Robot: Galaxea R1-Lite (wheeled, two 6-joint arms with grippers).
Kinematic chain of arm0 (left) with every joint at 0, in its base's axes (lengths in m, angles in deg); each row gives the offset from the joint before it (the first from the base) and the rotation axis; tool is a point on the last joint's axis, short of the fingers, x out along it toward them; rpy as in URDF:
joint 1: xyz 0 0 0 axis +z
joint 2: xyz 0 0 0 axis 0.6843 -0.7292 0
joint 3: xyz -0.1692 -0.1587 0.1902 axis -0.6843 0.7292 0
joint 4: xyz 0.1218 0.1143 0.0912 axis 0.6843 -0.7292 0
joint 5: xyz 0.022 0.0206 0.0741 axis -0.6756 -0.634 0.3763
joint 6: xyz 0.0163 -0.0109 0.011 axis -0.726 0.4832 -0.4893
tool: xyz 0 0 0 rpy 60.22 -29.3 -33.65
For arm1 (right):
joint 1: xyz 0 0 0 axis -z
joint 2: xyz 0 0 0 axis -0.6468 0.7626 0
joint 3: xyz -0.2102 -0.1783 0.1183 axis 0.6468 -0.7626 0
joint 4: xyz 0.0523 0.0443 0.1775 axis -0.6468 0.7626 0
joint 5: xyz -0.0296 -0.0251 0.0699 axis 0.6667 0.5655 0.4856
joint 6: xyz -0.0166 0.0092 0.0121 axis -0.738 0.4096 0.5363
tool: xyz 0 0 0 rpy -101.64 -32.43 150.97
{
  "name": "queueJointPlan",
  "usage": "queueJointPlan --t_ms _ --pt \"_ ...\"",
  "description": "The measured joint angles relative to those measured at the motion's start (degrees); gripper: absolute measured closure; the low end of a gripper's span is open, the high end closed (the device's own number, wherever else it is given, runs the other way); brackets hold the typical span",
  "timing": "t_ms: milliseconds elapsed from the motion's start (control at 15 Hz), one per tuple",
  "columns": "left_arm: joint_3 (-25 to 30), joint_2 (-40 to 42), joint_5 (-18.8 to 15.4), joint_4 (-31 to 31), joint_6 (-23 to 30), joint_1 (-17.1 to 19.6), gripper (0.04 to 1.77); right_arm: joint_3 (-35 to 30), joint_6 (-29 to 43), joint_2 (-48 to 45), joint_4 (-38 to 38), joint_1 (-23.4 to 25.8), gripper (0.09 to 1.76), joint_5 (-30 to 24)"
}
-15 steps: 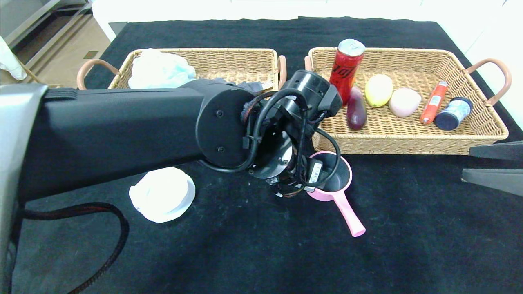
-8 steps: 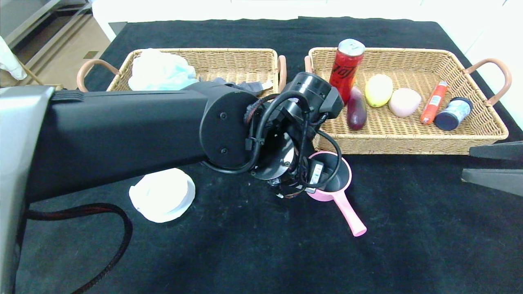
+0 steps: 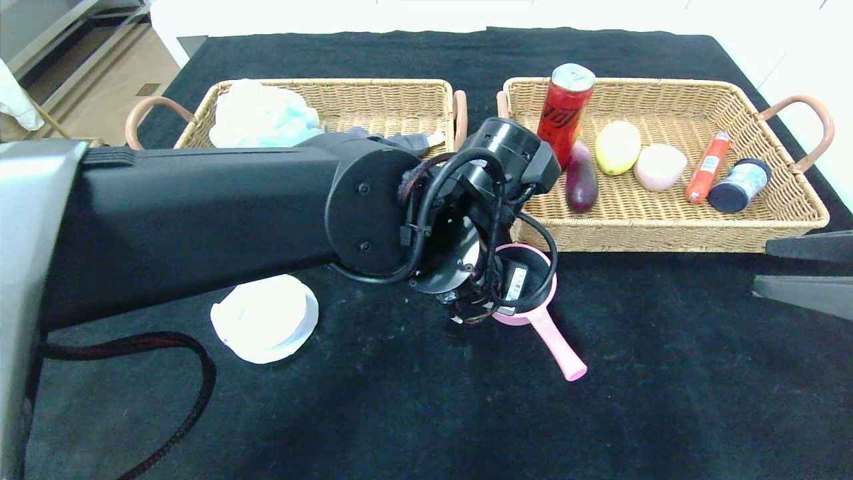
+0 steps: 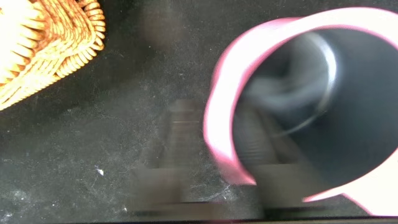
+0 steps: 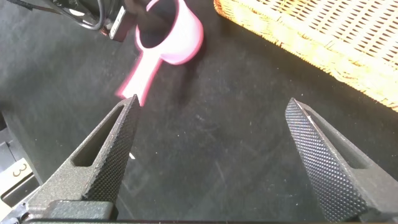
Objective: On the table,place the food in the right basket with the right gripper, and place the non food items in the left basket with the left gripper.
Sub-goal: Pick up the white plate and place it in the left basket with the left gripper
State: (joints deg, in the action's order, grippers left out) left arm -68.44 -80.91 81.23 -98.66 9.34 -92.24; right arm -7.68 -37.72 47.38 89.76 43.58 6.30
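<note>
Left end effector at pink pan rim, on bench before right basket; grip state unclear. Risk: rim hold slipping, pan tipping. Right end effector open, idle.

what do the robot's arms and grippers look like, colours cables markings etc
The left arm is a thick matte black tube with a round screwed joint cap, looped black cables at the wrist, a braided black-and-red cable beneath, and a white barcode label. The right gripper has two dark grey, wedge-shaped fingers with knurled, diamond-textured inner faces.
</note>
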Motion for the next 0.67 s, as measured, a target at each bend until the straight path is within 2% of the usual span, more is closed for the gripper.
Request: queueJointPlan --t_ms 67,667 --pt "0.0 0.1 0.3 -0.2 0.0 0.0 1.64 0.0 0.0 0.0 0.0 0.0 0.14 0.0" --pt "0.0 0.4 0.2 -0.3 0.1 0.0 1.64 -0.1 0.0 0.0 0.0 0.0 0.14 0.0"
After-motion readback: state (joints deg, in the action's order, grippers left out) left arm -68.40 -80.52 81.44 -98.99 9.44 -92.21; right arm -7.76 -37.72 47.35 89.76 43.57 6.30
